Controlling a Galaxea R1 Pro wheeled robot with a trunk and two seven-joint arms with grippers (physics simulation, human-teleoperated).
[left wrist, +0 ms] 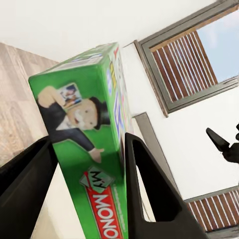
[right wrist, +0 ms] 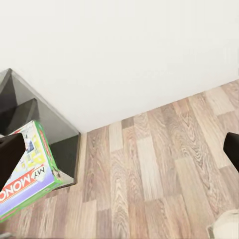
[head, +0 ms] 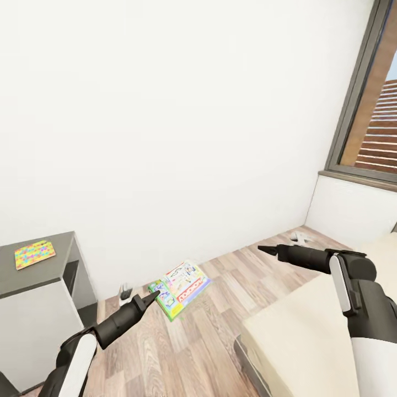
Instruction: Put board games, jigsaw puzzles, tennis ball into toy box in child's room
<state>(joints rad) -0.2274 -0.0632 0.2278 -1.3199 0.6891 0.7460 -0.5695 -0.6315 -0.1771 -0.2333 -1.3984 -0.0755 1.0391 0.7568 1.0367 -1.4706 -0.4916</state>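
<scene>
Head view: left gripper (head: pixel 153 298) holds a board game (head: pixel 180 288) out over the wood-plank floor (head: pixel 220 331), box tilted, printed face up. Left wrist view gives what the head cam can't: the game's (left wrist: pixel 87 149) green end w/ a top-hatted cartoon man and red "MONO…" lettering, so it isn't a Skip-Bo box, and it's wedged between both black fingers (left wrist: pixel 149 194); jaws shut onto it, about a box-thickness apart. Same view also catches the right gripper (left wrist: pixel 221 144) as a dark tip against the white wall, w/ the window (left wrist: pixel 189 64) behind.

Right wrist view: game (right wrist: pixel 27 169) seen from the other side, green edge + purple band, in front of the dark grey counter (right wrist: pixel 35 119); plank floor below. Only dark finger bits at the pic's edges here.

Head view, right gripper (head: pixel 266 250): hangs over the floor just off the bed (head: pixel 309 325), fingers are spread wide open, nothing in them.

One jigsaw puzzle (head: pixel 35 254) lies flat on the dark counter (head: pixel 33 275) top, well apart from the game. No bin seen, so can't tell any contents.
</scene>
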